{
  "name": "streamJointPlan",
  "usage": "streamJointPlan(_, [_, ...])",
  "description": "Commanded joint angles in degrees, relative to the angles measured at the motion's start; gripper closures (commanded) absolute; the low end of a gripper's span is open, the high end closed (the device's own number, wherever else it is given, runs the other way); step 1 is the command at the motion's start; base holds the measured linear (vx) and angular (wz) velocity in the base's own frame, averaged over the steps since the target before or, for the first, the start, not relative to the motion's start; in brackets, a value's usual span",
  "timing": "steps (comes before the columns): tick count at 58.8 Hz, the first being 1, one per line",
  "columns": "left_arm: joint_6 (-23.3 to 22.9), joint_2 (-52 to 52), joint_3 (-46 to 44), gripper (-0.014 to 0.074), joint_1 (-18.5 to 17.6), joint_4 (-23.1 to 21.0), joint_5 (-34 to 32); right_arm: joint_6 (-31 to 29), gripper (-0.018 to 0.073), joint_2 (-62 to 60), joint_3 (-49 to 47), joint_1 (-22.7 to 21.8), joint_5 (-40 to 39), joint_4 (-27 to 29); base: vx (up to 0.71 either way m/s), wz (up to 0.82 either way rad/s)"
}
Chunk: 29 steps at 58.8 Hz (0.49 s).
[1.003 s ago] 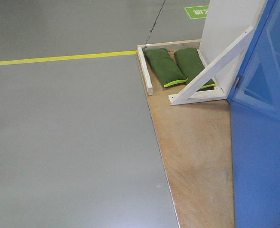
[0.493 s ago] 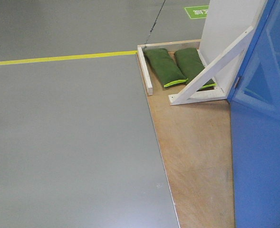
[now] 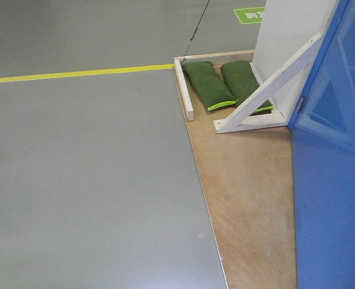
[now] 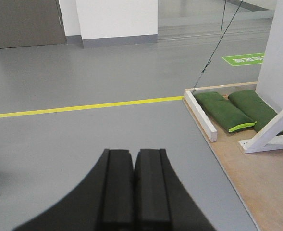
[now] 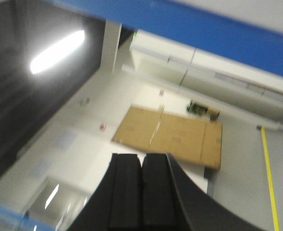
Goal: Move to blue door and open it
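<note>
Front-facing view has the blue door [image 3: 334, 180] filling the right edge, standing on a plywood base [image 3: 243, 180]. A white brace [image 3: 267, 90] leans just beside its left edge, with two green sandbags [image 3: 208, 84] beyond it. The left gripper [image 4: 133, 159] and right gripper [image 5: 141, 163] each have their fingers pressed together, holding nothing.

Ahead of you lies a smooth grey floor [image 3: 93, 180] crossed by a yellow line [image 3: 75, 74]. To your right, a plywood platform [image 3: 249, 180] carries two green sandbags [image 3: 210, 84] beside a white wooden brace [image 3: 273, 81]. Far off stands a white wall [image 4: 117, 19] with a grey base strip.
</note>
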Motion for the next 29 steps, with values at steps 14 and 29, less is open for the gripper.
streamJointPlan(14, [-0.39, -0.75, -1.41, 0.0524, -0.36, -0.15, -4.88, -0.23, 0.0547, 3.83, -1.9, -4.03, 29.46, 1.95, 0.0, 0.0])
streamJointPlan(29, [-0.39, -0.75, -1.41, 0.0524, -0.36, -0.15, -4.88, -0.28, 0.0547, 7.51, -4.43, -4.03, 37.29, 2.01, 0.0, 0.0])
